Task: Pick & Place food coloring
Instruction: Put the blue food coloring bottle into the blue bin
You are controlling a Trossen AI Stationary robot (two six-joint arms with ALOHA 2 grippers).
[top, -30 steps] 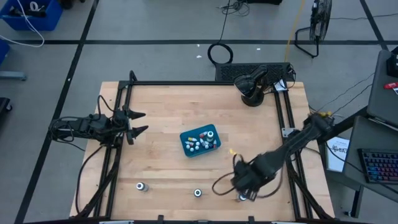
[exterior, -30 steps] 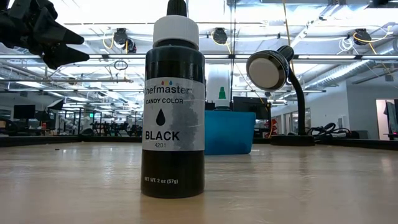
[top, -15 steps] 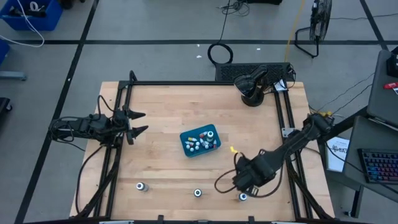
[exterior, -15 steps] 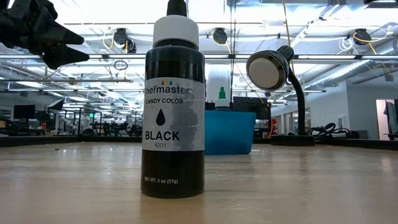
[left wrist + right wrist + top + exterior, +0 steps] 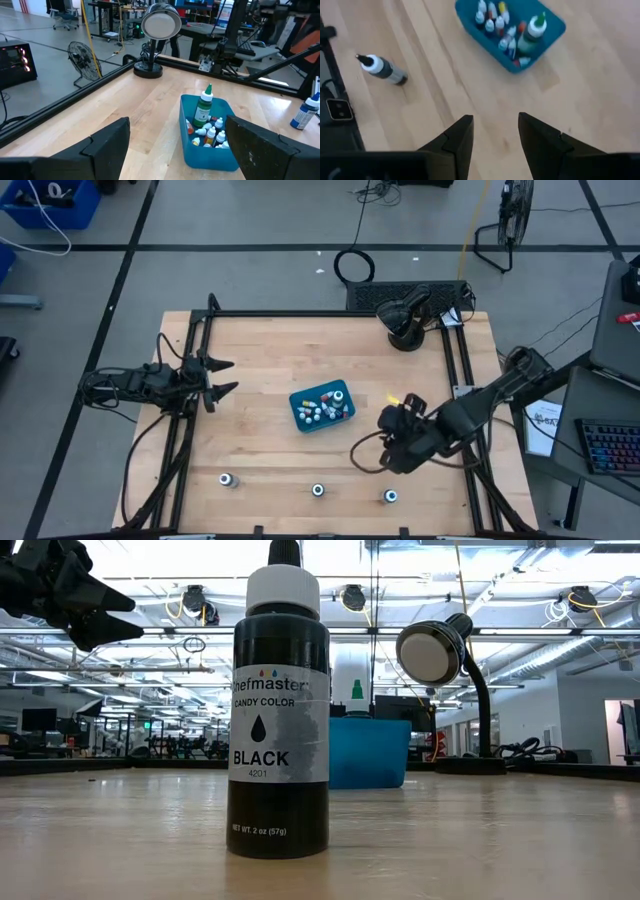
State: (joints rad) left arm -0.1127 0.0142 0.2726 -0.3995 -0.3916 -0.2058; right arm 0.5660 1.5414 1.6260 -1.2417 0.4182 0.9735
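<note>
The teal tray (image 5: 322, 407) sits mid-table, holding several tiny bottles with white, pink or red caps (image 5: 496, 21) and one bigger green-topped bottle (image 5: 204, 107). Three dark bottles stand upright on their bases along the near edge: the left one (image 5: 228, 479), the middle one (image 5: 318, 490) and the right one (image 5: 390, 496). In the low view, one black bottle (image 5: 278, 710) fills the foreground. My right gripper (image 5: 390, 438) hovers open between the tray and the right bottle, and its wrist view shows both fingers apart (image 5: 495, 122). My left gripper (image 5: 215, 380) waits open near the table's left edge.
A black desk lamp (image 5: 405, 320) stands at the far right corner. Black frame rails (image 5: 190, 410) run along the table's left and right sides. Bare wood lies between the tray and the row of standing bottles.
My right gripper has drawn away from the right-hand bottle by the near edge, rising and moving toward the far edge. It now faces the tray. The bottle stays upright where it stood.
</note>
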